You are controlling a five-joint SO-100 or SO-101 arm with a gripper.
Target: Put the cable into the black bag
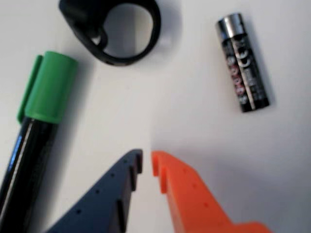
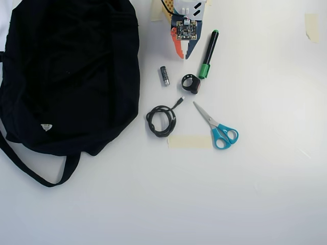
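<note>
Overhead: cable (image 2: 162,120) between bag (image 2: 71,76) and scissors (image 2: 217,127)

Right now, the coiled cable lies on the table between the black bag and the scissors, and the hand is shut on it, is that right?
Not quite: the hand holds nothing. The overhead view shows the cable lying free between the black bag and scissors, the hand well away from it.

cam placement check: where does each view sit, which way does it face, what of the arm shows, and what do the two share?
Wrist view: rides on the gripper, looking down at the table; dark-blue and orange jaws enter from the bottom edge, nearly closed and empty.
Overhead view: fixed above, looking straight down at the black bag, cable and scissors; the arm enters from the top edge.
Shared: battery, green-capped marker, black ring. The wrist view does not show the cable.
</note>
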